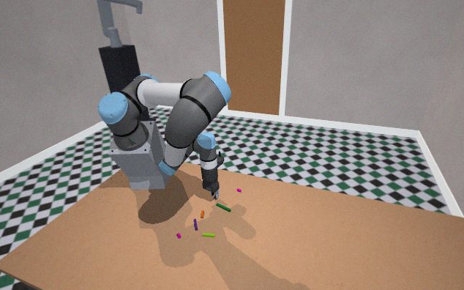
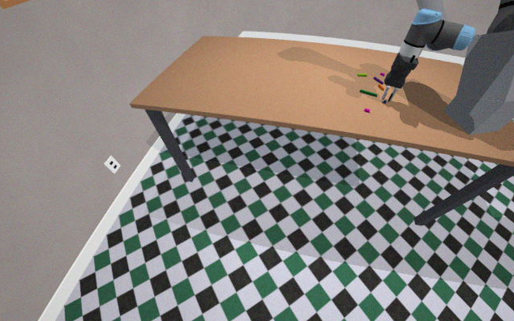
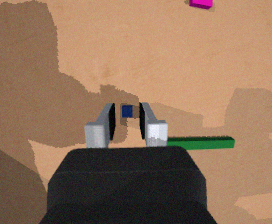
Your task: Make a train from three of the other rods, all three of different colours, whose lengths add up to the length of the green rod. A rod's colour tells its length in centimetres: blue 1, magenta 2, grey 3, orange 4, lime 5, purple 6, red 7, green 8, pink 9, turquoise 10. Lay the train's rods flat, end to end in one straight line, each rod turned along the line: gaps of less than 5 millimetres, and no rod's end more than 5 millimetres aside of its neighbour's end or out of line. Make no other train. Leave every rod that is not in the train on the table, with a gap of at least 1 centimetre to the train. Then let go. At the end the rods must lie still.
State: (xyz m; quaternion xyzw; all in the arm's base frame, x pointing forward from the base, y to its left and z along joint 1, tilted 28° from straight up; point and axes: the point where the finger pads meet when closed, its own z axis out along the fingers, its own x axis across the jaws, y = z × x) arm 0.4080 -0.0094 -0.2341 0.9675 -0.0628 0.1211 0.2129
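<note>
Your pincer [image 3: 127, 124] stands parted, gripping nothing; blue rod [image 3: 127, 111] lies between its fingers. Green rod [image 3: 200, 141] runs horizontally, right of centre, wrist view.

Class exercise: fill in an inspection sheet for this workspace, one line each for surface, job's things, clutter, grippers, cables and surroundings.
Surface: brown table, arm shadows across it.
Job's things: green rod; orange rod, purple rod, lime rod, two magenta rods lie apart; blue rod between the fingers. No train yet.
Clutter: nothing seen.
Grippers: gripper open, low over the table, gaps either side of the blue rod.
Cables: nothing seen.
Surroundings: checkered floor, grey walls, brown door, wall socket.
</note>
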